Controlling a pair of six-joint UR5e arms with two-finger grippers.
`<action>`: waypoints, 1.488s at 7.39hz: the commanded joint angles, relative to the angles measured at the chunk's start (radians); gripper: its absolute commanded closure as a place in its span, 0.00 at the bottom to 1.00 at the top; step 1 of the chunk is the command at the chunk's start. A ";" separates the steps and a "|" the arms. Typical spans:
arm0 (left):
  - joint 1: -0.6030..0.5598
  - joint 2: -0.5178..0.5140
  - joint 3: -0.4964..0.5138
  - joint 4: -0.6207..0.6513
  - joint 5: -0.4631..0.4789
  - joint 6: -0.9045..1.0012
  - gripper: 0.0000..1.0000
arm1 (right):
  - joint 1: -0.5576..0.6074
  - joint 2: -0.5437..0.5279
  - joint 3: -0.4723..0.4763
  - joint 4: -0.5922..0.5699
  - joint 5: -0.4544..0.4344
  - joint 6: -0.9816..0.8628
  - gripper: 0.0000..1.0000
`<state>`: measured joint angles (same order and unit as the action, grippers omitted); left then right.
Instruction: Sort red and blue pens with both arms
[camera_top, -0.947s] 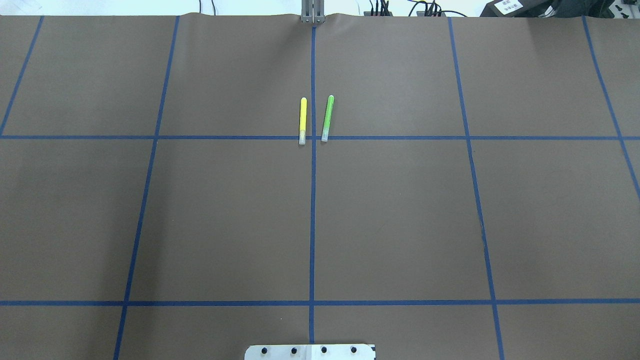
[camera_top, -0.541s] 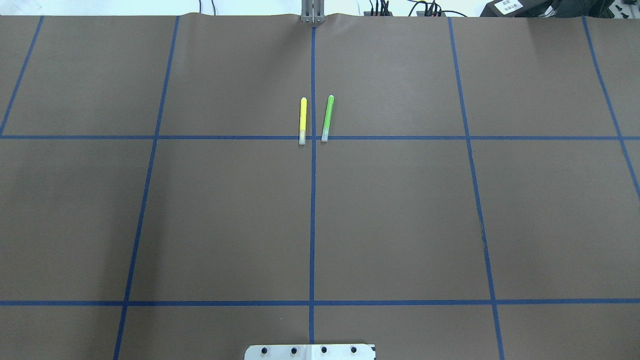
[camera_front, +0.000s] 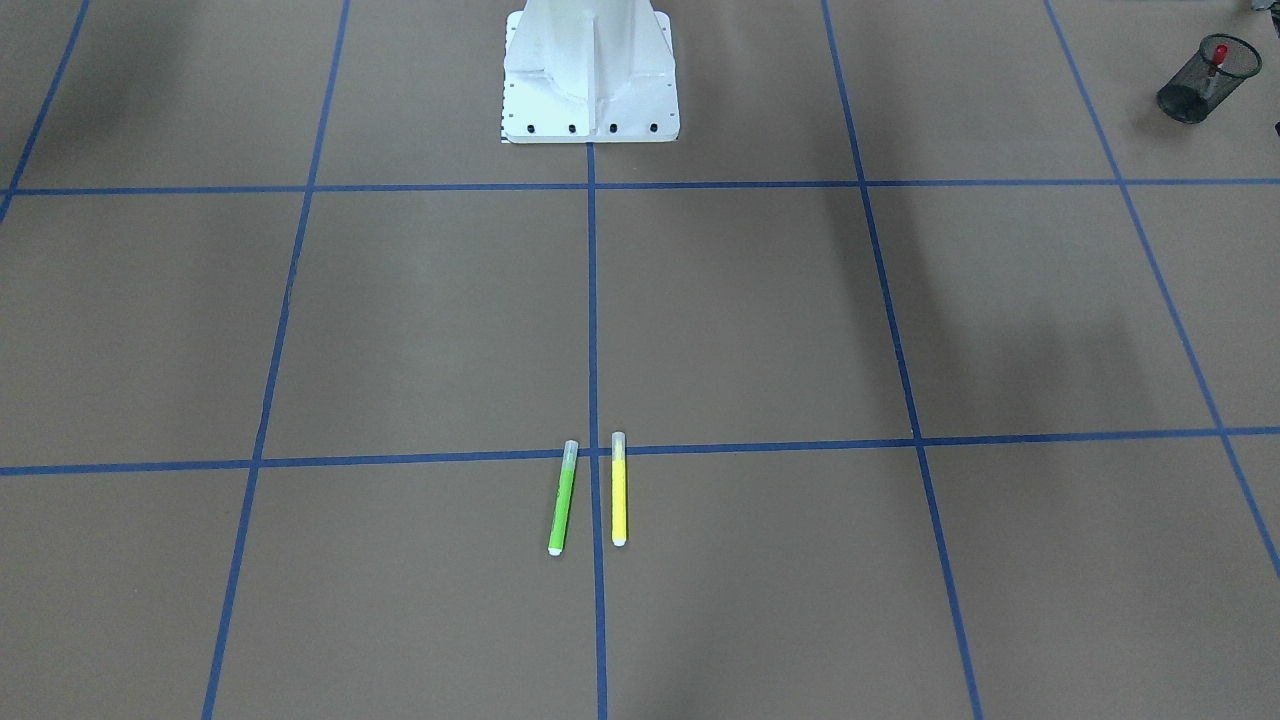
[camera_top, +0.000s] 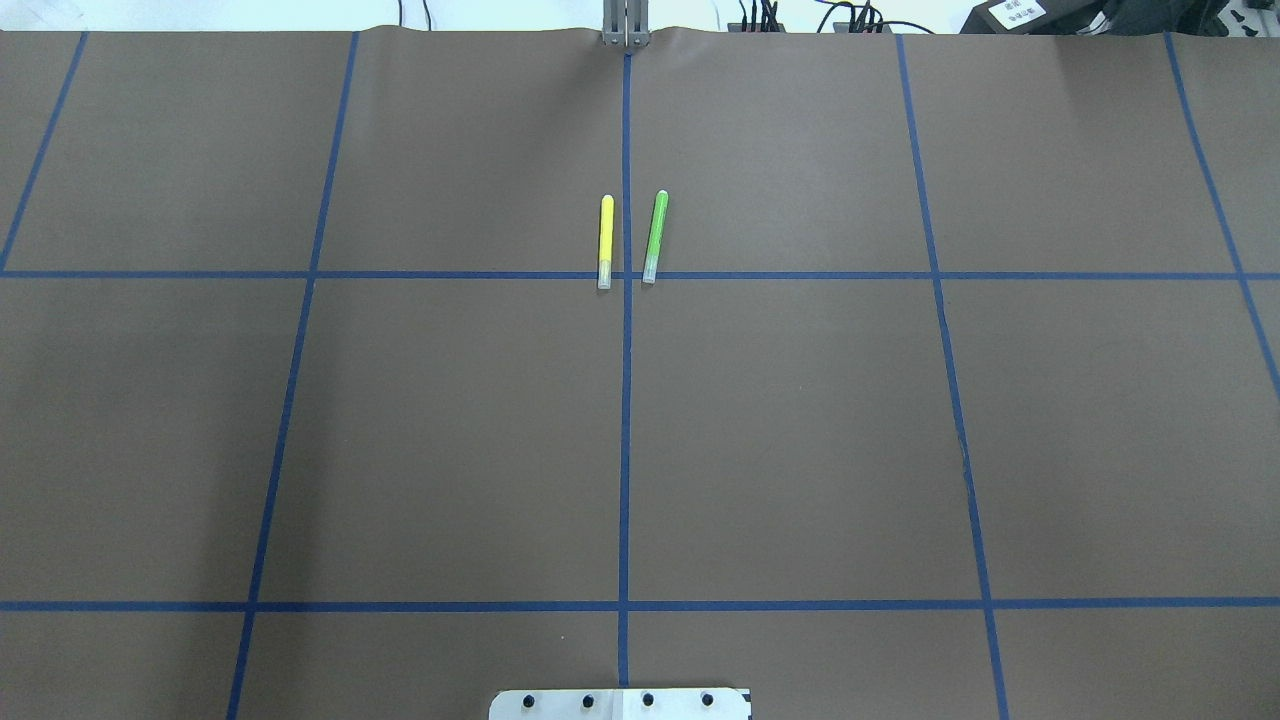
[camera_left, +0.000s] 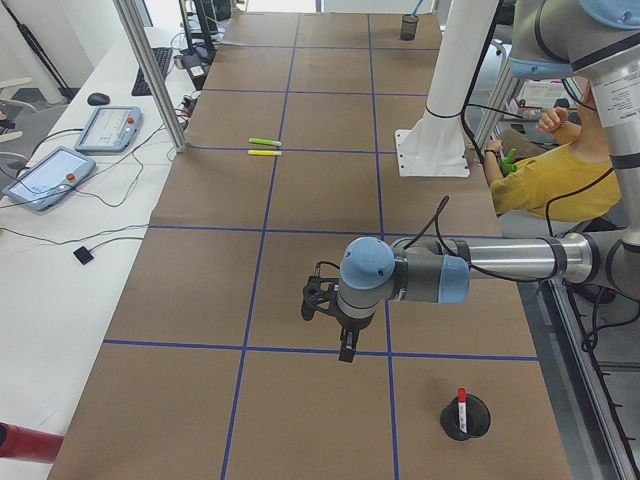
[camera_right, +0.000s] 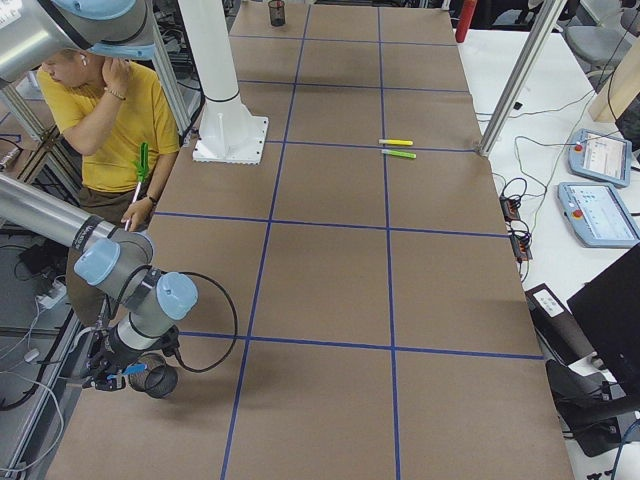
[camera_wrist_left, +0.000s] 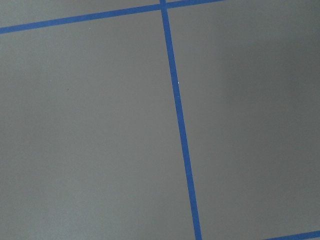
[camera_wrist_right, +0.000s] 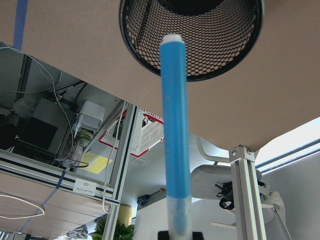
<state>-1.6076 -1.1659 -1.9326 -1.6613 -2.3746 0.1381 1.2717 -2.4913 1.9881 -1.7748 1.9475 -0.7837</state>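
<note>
The blue pen (camera_wrist_right: 175, 125) is a slim blue marker standing in my right gripper (camera_wrist_right: 176, 234), which is shut on its lower end. Its white tip points at the rim of a black mesh cup (camera_wrist_right: 135, 45). In the exterior right view the right gripper (camera_right: 112, 378) hovers beside that cup (camera_right: 158, 382) near the table's corner. The red pen (camera_left: 461, 397) stands inside another mesh cup (camera_left: 465, 418) at the opposite end, where its red cap (camera_front: 1219, 52) shows above that cup's rim. My left gripper (camera_left: 345, 352) hangs over bare table near that cup; I cannot tell whether it is open or shut.
A yellow marker (camera_top: 605, 241) and a green marker (camera_top: 654, 236) lie side by side at the centre tape line. The white robot base (camera_front: 590, 70) stands mid-table. A person in a yellow shirt (camera_right: 105, 120) sits beside the table behind the base.
</note>
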 joint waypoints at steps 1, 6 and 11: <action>0.000 0.000 0.001 0.000 0.000 0.000 0.00 | 0.000 0.025 -0.002 -0.005 -0.036 -0.026 0.64; 0.000 0.000 0.000 0.000 0.000 -0.002 0.00 | 0.006 0.124 -0.005 -0.045 -0.029 -0.066 0.02; 0.002 -0.001 0.000 0.000 -0.002 -0.005 0.00 | 0.067 0.541 -0.024 -0.218 0.016 -0.042 0.02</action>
<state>-1.6073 -1.1662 -1.9328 -1.6613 -2.3759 0.1346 1.3348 -2.0478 1.9719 -1.9836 1.9350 -0.8372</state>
